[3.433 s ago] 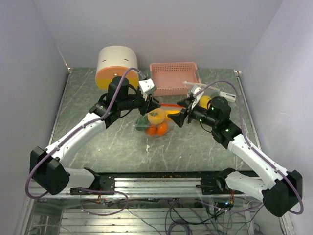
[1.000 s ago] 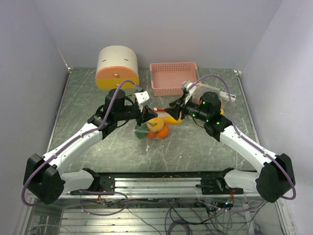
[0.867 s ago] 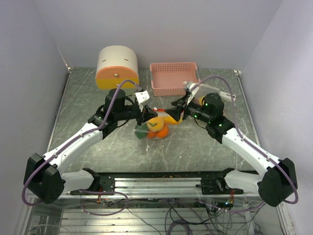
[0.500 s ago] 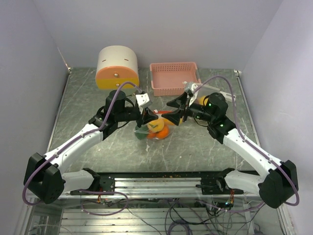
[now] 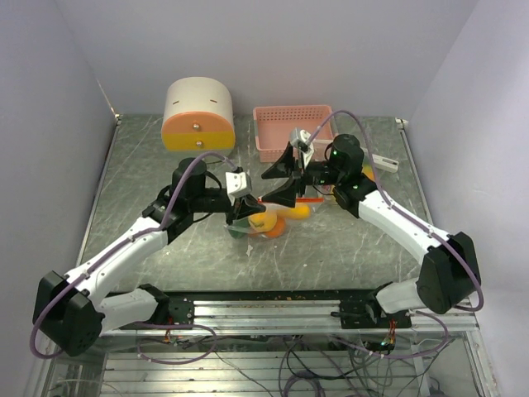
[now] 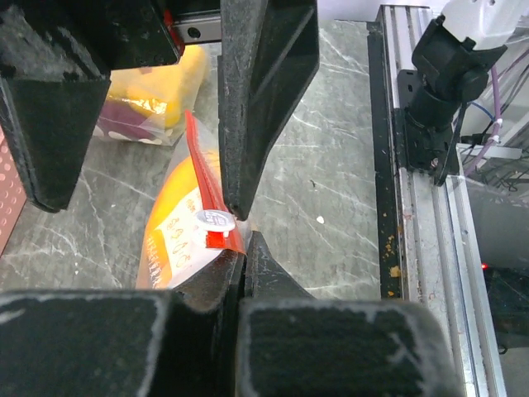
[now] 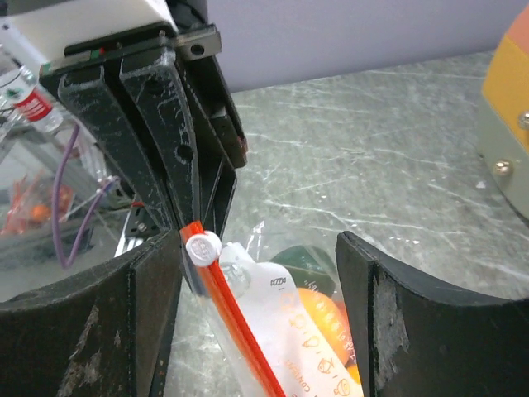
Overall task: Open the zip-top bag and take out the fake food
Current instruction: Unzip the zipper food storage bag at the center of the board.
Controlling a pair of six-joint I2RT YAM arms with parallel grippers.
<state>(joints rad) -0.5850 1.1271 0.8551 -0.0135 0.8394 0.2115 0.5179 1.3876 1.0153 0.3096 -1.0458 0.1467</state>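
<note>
The right gripper (image 7: 252, 240) stands with its jaws apart, one finger on each side of the red zip (image 7: 240, 331), and I cannot see it touching anything. The white slider (image 7: 202, 246) sits in that gap, hard up against the left gripper (image 6: 244, 265), which is pinched tight on the end of the zip. The bag (image 5: 258, 222) hangs from that pinch down to the table (image 5: 165, 157), between the two arms. The food (image 7: 318, 310) is inside it, with orange and green showing through the clear film.

A second ago the right gripper was narrower and nearer the bag's right end. It has since travelled along the zip to the left gripper and spread its jaws, while the left gripper has kept its pinch. This looks like the right gripper coming in to grip the slider. The mouth is probably still zipped, and no view shows the lips parted. If so, the next job is closing the right gripper on the slider, which will be easier if the left pinch holds the mouth up.
</note>
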